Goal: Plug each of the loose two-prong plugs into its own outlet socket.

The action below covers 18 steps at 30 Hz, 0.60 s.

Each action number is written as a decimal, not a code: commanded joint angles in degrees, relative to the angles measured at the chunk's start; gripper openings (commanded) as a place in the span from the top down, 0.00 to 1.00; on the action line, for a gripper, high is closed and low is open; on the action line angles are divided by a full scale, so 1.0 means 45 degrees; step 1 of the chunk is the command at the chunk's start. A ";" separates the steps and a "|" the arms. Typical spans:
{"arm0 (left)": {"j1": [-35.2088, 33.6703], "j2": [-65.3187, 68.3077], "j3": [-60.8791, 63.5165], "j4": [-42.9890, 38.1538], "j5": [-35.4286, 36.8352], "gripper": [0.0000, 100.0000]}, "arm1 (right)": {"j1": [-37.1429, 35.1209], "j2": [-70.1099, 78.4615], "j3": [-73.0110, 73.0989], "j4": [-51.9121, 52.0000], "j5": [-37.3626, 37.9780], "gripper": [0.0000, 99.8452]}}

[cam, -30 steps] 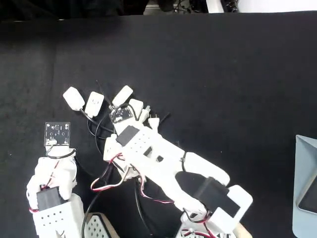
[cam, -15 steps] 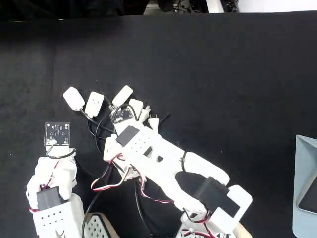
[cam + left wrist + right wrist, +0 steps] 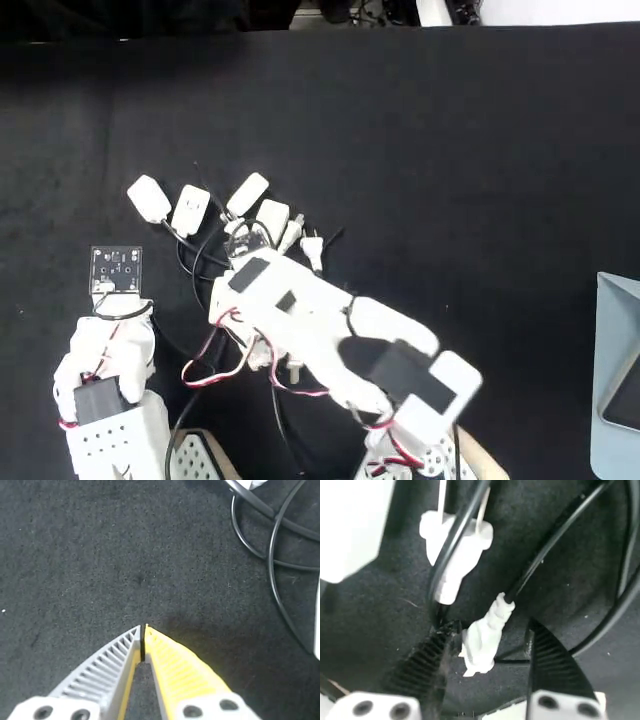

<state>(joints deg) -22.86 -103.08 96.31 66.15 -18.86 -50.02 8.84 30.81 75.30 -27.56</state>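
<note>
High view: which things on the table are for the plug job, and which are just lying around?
For the job: white outlet sockets, loose plugs, their black cables.
Just lying about: grey tray at the far right, and probably the small black square board.

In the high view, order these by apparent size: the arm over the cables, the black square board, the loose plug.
1. Right arm, largest by far.
2. Black square board.
3. Loose plug, smallest.
</note>
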 commanded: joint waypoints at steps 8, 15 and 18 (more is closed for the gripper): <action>-0.0107 -0.0059 0.0244 -0.0293 -0.0039 0.97 | -0.0195 -0.0107 -0.1065 0.1016 0.0860 0.97; -0.0107 -0.0059 0.0244 -0.0293 -0.0039 0.97 | -0.0176 -0.0049 -0.0987 0.0977 0.1856 0.99; -0.0107 -0.0059 0.0244 -0.0293 -0.0039 0.97 | -0.0176 -0.0127 -0.0987 0.0996 0.1856 0.99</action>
<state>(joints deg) -22.86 -103.08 96.31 66.15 -18.77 -50.02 8.84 28.44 79.87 -19.91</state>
